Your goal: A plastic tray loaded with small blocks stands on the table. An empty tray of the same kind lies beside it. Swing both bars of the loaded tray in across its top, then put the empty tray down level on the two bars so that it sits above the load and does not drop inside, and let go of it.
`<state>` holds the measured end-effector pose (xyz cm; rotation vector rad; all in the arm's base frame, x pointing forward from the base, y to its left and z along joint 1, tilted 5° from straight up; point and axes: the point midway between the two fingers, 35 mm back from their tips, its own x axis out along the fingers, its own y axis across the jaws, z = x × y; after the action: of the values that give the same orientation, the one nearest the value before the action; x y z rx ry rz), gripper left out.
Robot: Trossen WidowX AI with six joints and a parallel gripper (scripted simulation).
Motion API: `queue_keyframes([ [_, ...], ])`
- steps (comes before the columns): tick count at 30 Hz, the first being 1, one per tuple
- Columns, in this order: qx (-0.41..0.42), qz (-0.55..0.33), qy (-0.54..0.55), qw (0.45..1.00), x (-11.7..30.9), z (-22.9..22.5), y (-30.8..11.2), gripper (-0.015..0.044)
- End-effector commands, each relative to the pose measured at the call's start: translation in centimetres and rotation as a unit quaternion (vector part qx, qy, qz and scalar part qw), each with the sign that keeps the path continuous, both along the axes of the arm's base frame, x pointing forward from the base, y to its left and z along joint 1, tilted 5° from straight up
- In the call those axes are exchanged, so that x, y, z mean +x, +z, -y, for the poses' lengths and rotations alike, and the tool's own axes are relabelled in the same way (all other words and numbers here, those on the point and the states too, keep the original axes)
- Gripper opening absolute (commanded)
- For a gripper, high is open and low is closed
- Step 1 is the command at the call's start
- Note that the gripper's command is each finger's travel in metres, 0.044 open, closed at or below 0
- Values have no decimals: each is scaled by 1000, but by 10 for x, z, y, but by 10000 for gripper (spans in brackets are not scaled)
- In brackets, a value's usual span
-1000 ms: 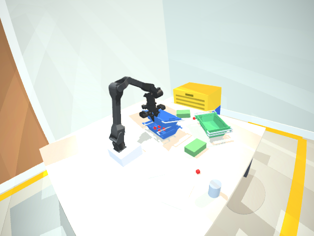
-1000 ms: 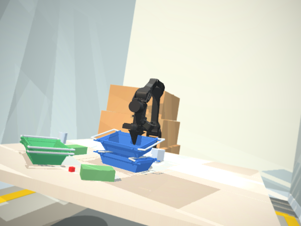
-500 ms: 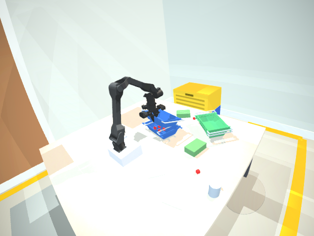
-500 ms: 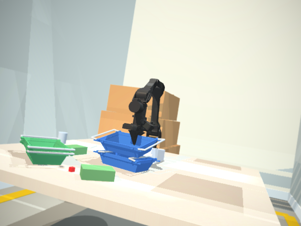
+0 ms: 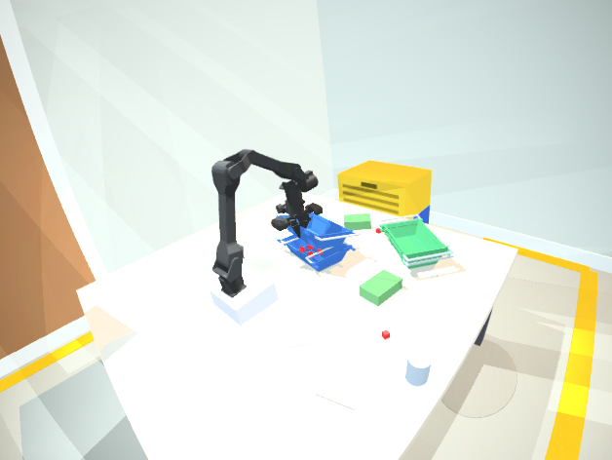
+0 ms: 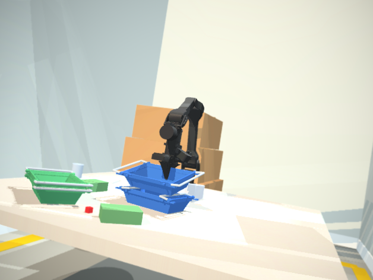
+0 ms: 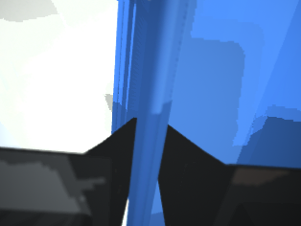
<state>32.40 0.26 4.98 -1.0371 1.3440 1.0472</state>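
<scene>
My gripper (image 5: 299,234) (image 6: 166,178) (image 7: 147,125) points down, shut on one side rim of the empty blue tray (image 5: 324,224) (image 6: 144,182) (image 7: 211,72). That tray is roughly level just above the loaded blue tray (image 5: 324,261) (image 6: 147,202), with its own wire bars swung outward. Small red blocks (image 5: 302,249) lie in the loaded tray. One of the loaded tray's bars (image 5: 311,256) (image 6: 163,197) lies in across its top. The other bar (image 6: 130,187) also seems to lie inward, partly hidden. I cannot tell whether the upper tray touches the bars.
A green tray (image 5: 417,240) (image 6: 57,194) with white bars stands beside the blue trays. Green blocks (image 5: 380,287) (image 6: 120,214) stand close by. Loose red cubes (image 5: 385,334) (image 6: 88,209), a pale cylinder (image 5: 417,371) (image 6: 77,170) and a yellow box (image 5: 385,185) are farther off.
</scene>
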Motion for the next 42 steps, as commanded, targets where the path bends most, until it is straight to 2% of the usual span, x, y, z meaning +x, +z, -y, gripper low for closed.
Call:
queue_keyframes([
  [1, 4, -13, -2, 1000, -6, -1, -5, 0],
  [42, 4, -13, -2, 1000, -9, -2, -12, 0],
])
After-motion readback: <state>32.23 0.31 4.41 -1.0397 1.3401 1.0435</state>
